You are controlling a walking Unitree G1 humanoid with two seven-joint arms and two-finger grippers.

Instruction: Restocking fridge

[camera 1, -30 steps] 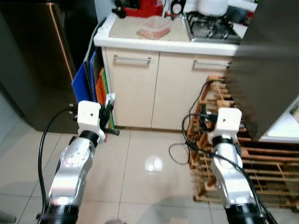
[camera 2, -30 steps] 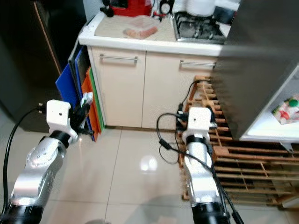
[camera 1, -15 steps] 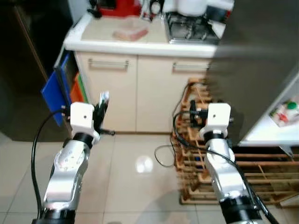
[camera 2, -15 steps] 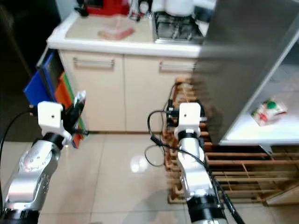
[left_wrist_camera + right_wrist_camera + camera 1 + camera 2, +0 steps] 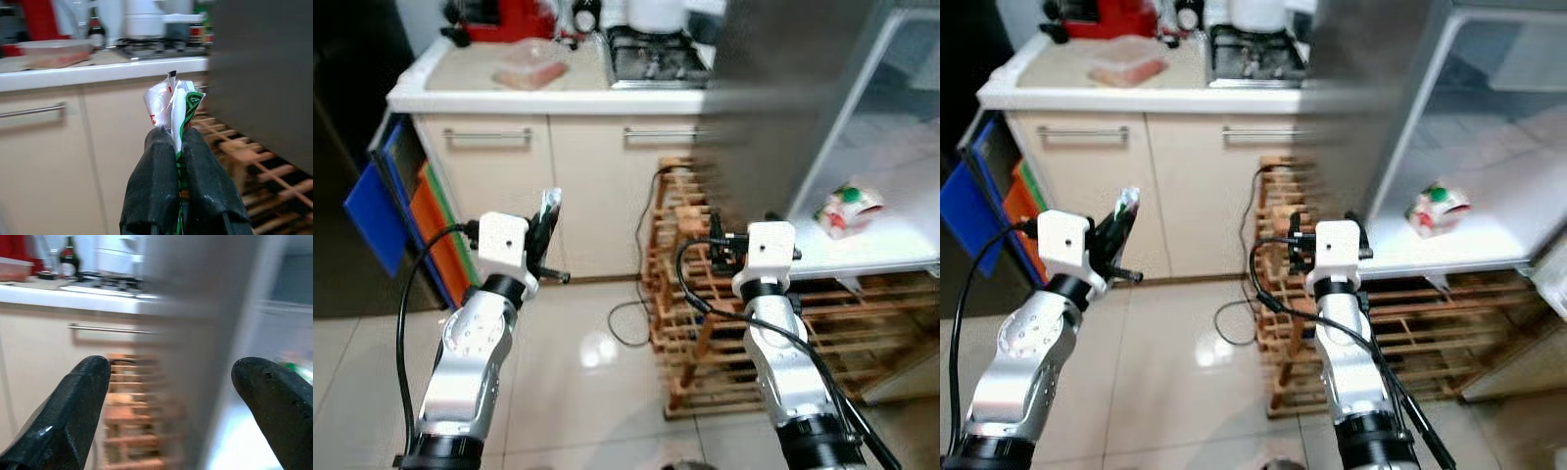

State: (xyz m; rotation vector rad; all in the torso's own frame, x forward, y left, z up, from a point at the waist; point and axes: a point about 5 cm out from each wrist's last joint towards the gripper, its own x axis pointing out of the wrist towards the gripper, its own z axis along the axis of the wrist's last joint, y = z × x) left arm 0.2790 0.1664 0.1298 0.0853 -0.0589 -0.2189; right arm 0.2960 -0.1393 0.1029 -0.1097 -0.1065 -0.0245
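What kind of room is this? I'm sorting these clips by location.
A home kitchen, most likely. A gas hob sits on a white counter over cream cabinets, and an open fridge with a packet on its shelf stands to the robot's right.

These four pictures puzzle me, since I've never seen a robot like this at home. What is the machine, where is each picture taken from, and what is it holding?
It is a walking humanoid robot with two silver arms, each ending in two black fingers. The two wide pictures come from cameras in its head, looking down at its own arms. The two close ones come from cameras on its wrists. The left gripper has its jaws pinched shut on a small crinkly packet, white, red and green. The right gripper is open, holding nothing. Ahead stands an open fridge with a similar packet on its shelf, a wooden rack beneath, and a kitchen counter with a stove.
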